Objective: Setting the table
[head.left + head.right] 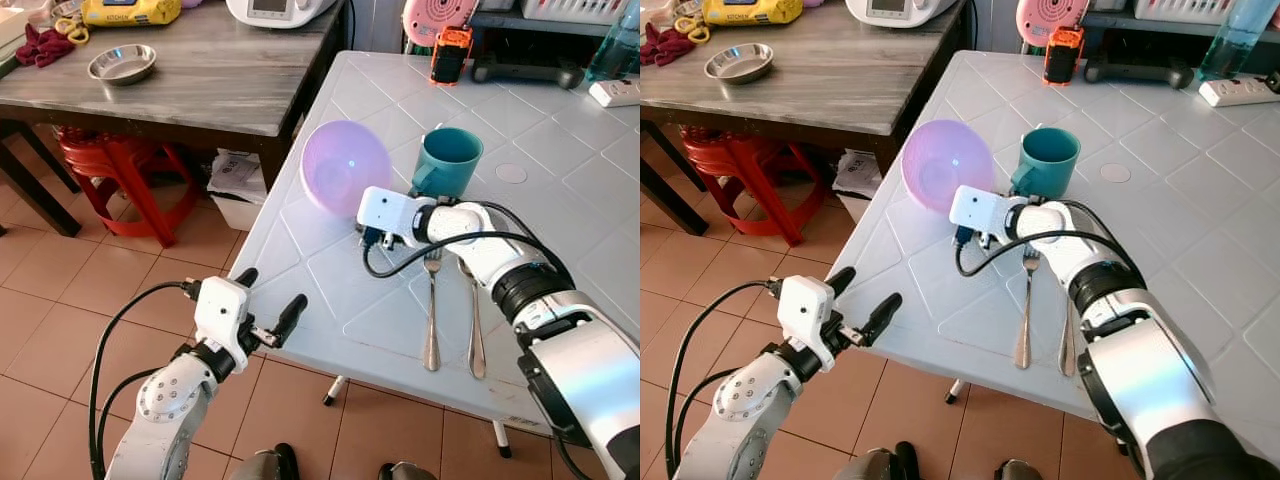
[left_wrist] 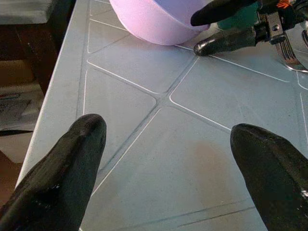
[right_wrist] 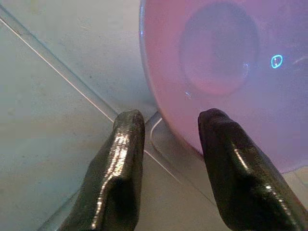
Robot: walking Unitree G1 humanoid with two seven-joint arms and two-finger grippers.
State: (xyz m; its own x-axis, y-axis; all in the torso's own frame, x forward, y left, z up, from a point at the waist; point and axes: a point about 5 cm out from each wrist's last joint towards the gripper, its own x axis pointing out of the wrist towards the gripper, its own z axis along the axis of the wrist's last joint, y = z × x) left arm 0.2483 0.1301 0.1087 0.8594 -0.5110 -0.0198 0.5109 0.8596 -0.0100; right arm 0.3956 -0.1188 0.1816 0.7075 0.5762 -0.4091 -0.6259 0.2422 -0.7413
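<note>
In the eye views, the purple bowl (image 1: 345,166) stands tipped on the white bench (image 1: 330,290), its opening turned toward the robot, just beside the teal mug (image 1: 447,161). A fork (image 1: 432,310) and spoon (image 1: 472,320) lie side by side on the robot's side of the mug. The right tool (image 1: 366,238) reaches in at the bowl's near lower rim. The left tool (image 1: 270,305) hovers at the bench edge, well apart from the bowl on the robot's side, its fingers spread and holding nothing.

The left wrist view looks across the bench at the bowl (image 2: 159,21), with the right tool's fingers (image 2: 226,38) at its rim, one above it and one low by the bench.

In the right wrist view, one finger (image 3: 120,159) sits outside the bowl's rim and the other (image 3: 231,163) inside it, with a gap showing: apart, straddling the wall, and I cannot tell whether either yet touches it.

The step looks like seating the bowl flat. Close squarely on the rim before moving, then lower it gently, keeping clear of the mug and the cutlery.
</note>
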